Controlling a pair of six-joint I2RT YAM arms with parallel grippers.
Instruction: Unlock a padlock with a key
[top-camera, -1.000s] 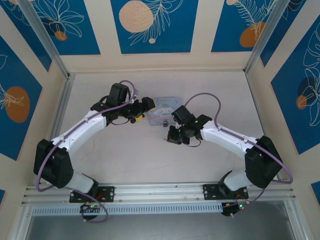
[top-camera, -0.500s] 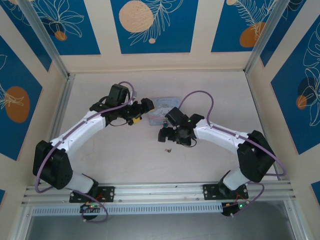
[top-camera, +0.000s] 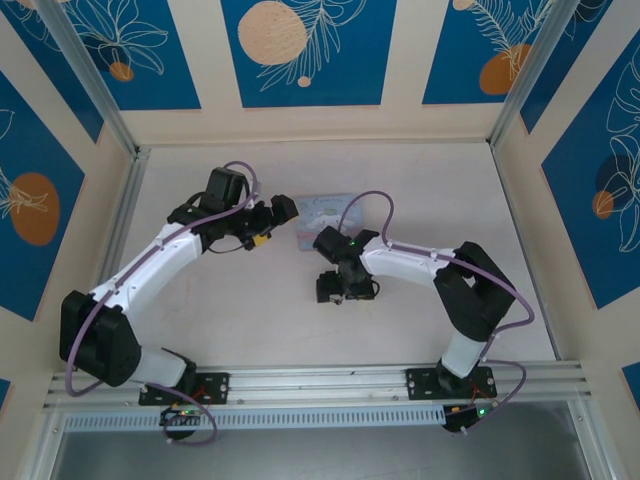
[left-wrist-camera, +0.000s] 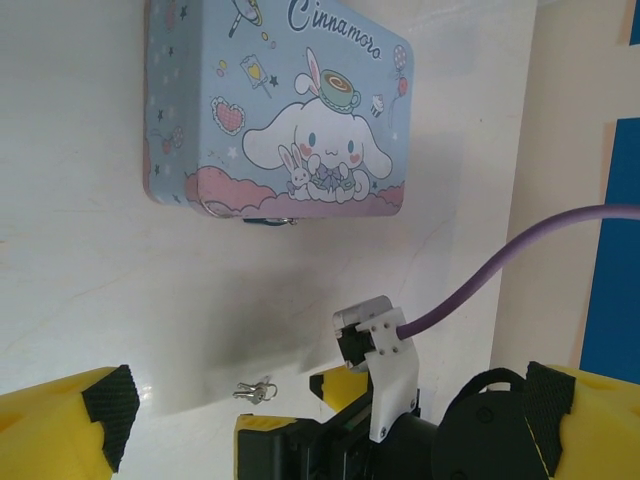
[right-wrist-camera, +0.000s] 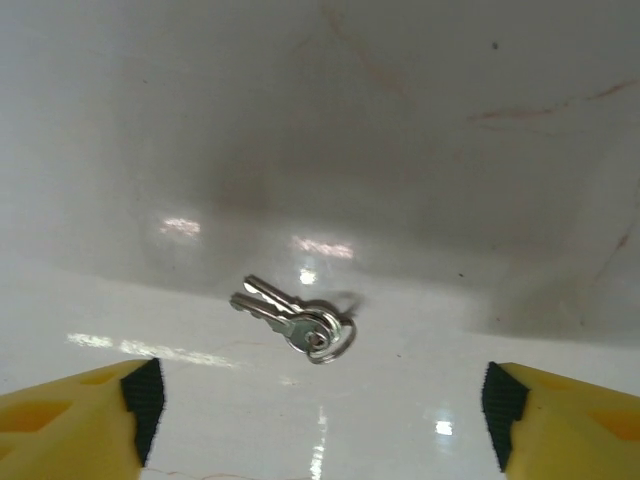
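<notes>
The key lies on the table between the right hand's spread, empty fingers; it should lower squarely and pinch the ring. The left hand is released; padlock perhaps at the tin's clasp.

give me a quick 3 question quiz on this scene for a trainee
1. True or false: the right claw is shut on the keys.
2. What is on the lid of the pale blue tin? A) a white cartoon figure B) a red car C) nothing at all
3. Fill in: the two keys are joined by a metal ____.

Key: 1 false, the keys lie loose on the table between the claw's open fingers; 2 A; 3 ring.
</notes>
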